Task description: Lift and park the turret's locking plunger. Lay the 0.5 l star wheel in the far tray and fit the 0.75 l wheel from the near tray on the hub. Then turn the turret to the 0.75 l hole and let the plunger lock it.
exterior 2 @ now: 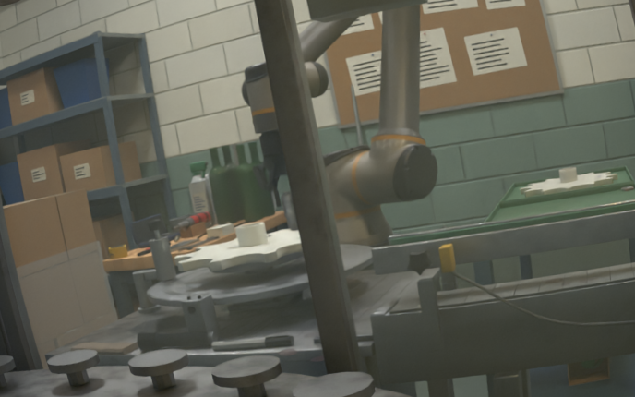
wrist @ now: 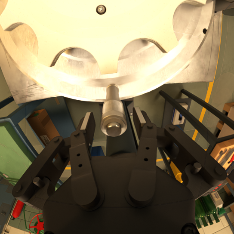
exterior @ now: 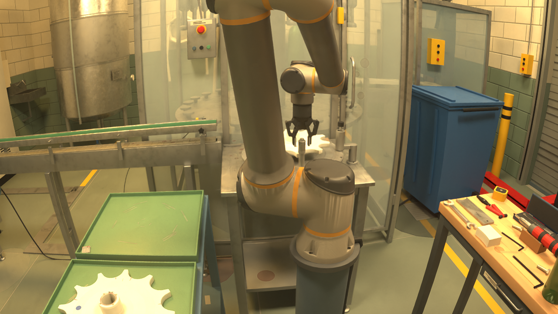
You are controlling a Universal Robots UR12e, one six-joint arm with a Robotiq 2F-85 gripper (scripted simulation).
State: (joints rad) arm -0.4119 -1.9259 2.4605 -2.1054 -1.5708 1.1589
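Observation:
The white star wheel on the turret hub is partly hidden behind my arm; the second side camera shows it flat on the round turret plate. The steel locking plunger stands upright at the plate's near edge, its knob right below my fingers. My gripper hangs open above the plunger and holds nothing. The other white star wheel lies flat in the near green tray. The far green tray holds no wheel.
A steel conveyor runs left of the turret stand. A glass guard encloses the back. A blue bin stands to the right. A workbench with tools sits at the lower right. Two short posts rise on the plate's right side.

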